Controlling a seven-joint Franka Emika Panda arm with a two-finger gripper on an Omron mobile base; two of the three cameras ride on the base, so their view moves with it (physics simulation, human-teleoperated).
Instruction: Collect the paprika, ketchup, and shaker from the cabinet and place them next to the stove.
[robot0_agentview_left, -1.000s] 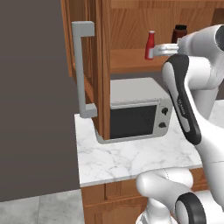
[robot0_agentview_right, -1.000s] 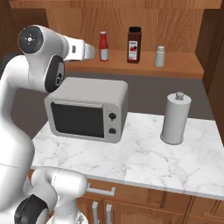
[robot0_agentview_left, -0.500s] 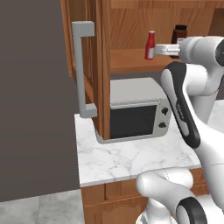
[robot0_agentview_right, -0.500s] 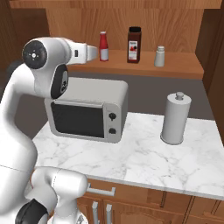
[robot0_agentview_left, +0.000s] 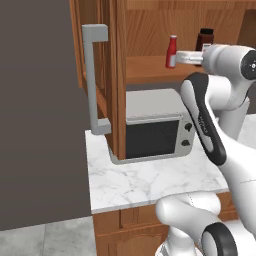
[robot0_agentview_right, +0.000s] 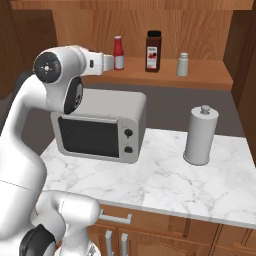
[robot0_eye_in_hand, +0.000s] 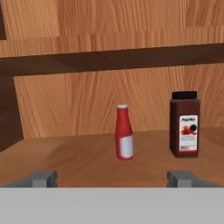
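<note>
- Kitchen: white marble counter (robot0_agentview_right: 165, 180), grey microwave (robot0_agentview_right: 100, 130) on it, wooden wall cabinet (robot0_agentview_left: 150, 30) above with door swung open, its long grey bar handle (robot0_agentview_left: 95, 80) facing the left base cam.
- Cabinet shelf (robot0_agentview_right: 210, 77) holds three items in a row, all upright: ketchup (robot0_agentview_right: 118, 52) leftmost, paprika (robot0_agentview_right: 153, 51) in the middle, shaker (robot0_agentview_right: 183, 64) to the right, each standing apart from its neighbour.
- Grey knob-topped cylinder (robot0_agentview_right: 201, 135) stands on the counter right of the microwave.
- Gripper (robot0_eye_in_hand: 116, 177) raised to shelf height at the cabinet opening, pointing into it.
- Fingers (robot0_eye_in_hand: 41, 178) spread wide apart, nothing between them.
- In the hand view, ketchup (robot0_eye_in_hand: 124, 132) sits ahead of the tips, roughly centred in the gap between the two fingers, further back on the shelf, no contact.
- Paprika (robot0_eye_in_hand: 184, 124) sits ahead of the right-hand tip in that view, just beside the ketchup, also untouched.
- In the right base view the gripper end sits just left of the ketchup; can't tell the remaining gap there.
</note>
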